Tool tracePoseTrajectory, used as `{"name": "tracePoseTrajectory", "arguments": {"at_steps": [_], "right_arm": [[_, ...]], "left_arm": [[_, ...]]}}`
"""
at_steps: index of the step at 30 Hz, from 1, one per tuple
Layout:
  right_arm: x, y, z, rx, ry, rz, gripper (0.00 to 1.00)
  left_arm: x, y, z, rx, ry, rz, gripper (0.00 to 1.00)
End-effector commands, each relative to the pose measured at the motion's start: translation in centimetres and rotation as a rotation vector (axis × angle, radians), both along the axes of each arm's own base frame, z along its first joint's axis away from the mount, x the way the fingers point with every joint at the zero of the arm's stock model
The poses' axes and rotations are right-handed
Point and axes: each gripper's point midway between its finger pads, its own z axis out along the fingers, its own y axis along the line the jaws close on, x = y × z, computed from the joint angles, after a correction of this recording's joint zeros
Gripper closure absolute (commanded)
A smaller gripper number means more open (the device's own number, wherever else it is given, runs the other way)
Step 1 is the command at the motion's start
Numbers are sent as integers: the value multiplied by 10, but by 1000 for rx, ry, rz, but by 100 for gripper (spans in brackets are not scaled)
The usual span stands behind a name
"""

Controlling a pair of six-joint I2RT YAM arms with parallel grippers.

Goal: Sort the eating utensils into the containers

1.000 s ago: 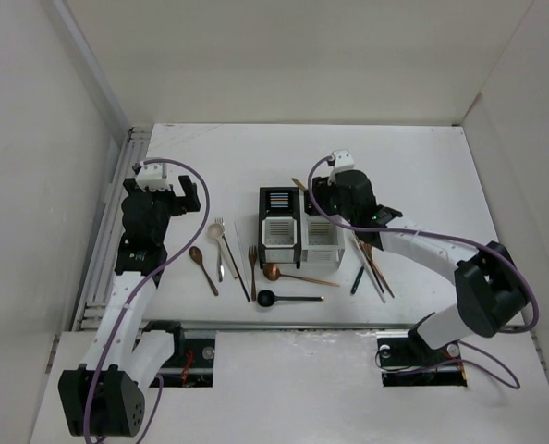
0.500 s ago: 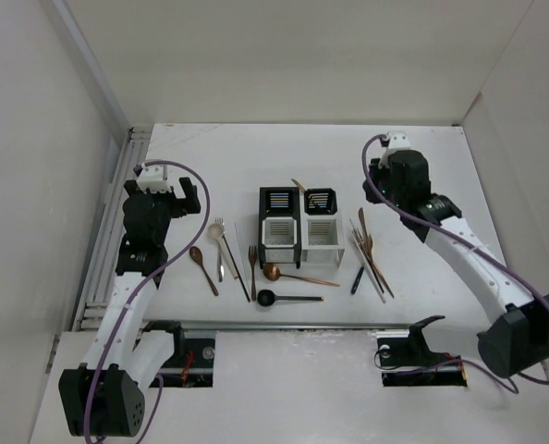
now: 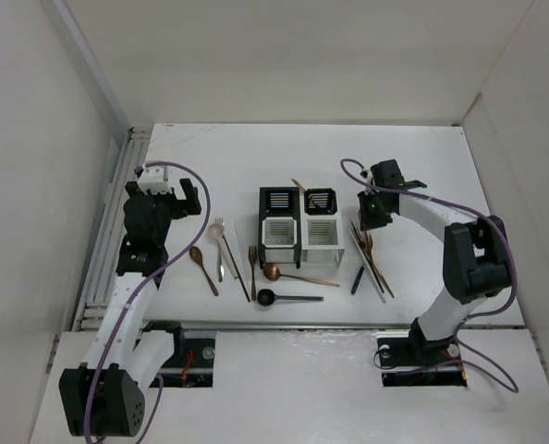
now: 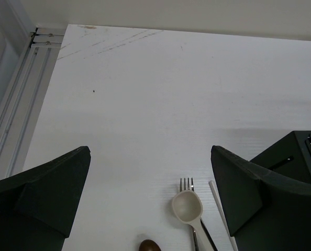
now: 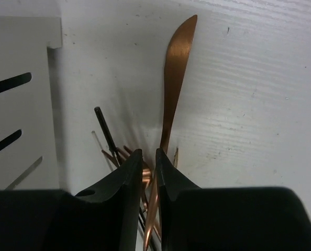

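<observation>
The right pincer (image 5: 149, 166) is seen clenched on the handle of the copper knife (image 5: 177, 73), whose long axis runs straight away from the fingers, blade toward the far edge of the bench (image 5: 260, 104), at the far end of the loose utensils (image 3: 374, 264). The containers (image 3: 298, 227) stand just to this arm's left, so a lift and short leftward carry is judged needed. The right arm is bent sharply at the elbow, wrist pitched down; the left pincer (image 3: 164, 199) is held released, well apart
</observation>
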Motion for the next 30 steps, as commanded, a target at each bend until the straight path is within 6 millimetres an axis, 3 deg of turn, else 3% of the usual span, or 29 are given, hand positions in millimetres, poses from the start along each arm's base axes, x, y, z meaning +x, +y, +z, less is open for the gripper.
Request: {"name": "tracePoseTrajectory", "arguments": {"at_steps": [1, 6, 10, 14, 16, 22, 25, 27, 29, 30], "right_arm": [[13, 1, 10, -11, -36, 41, 78], [10, -11, -1, -75, -3, 5, 78], [5, -17, -7, -101, 12, -16, 70], [5, -14, -15, -105, 25, -7, 68], [2, -15, -28, -114, 64, -5, 68], [15, -13, -31, -121, 55, -9, 76], [20, -10, -31, -111, 62, -4, 86], [20, -10, -31, -111, 62, -4, 97], [20, -10, -31, -111, 62, -4, 100], [26, -10, -20, -112, 27, -9, 100]], "left_arm": [[-2, -1, 10, -13, -37, -5, 0], [-1, 4, 10, -12, -37, 13, 0], [-1, 4, 12, -12, -46, 13, 0], [-1, 4, 12, -12, -46, 13, 0], [-1, 4, 12, -12, -46, 13, 0], [-1, 4, 12, -12, -46, 13, 0], [-1, 4, 12, -12, -46, 13, 0], [-1, 4, 12, -12, -46, 13, 0], [-1, 4, 12, -12, -46, 13, 0], [-1, 4, 12, -12, -46, 13, 0]]}}
